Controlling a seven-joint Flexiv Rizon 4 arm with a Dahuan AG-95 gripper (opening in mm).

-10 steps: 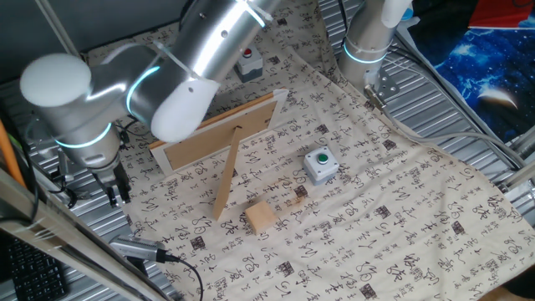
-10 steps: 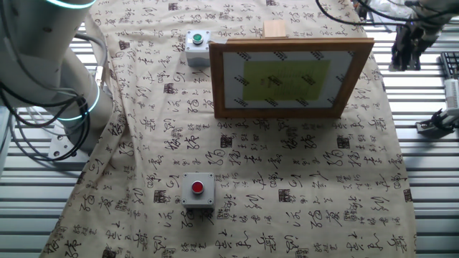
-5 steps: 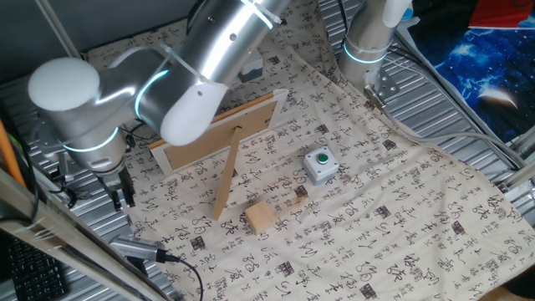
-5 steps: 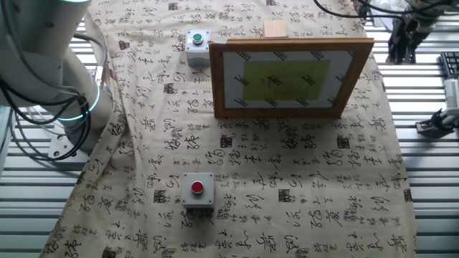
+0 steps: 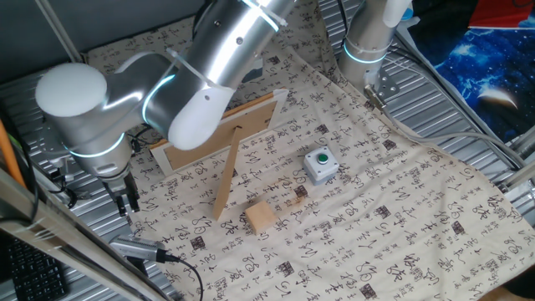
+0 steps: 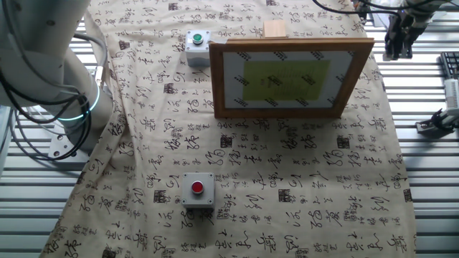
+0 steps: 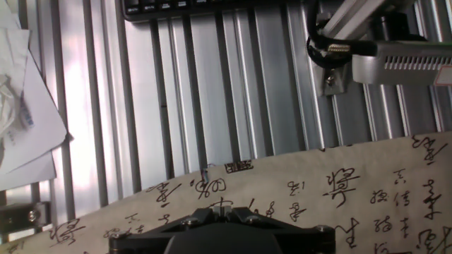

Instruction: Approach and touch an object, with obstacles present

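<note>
Gripper [image 5: 125, 194]: at cloth edge over bare slats, fingers look close together; state unclear to you. Wooden cube [image 5: 261, 217]: on cloth, well apart, beyond picture frame's [image 5: 219, 127] prop leg [image 5: 226, 179]. Your path skirts leg.

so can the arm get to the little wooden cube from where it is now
Probably yes. The gripper hangs off the cloth's edge on the frame's back side, the same side as the cube. The picture frame's prop leg stands between, but the way around the leg's foot looks open.
</note>
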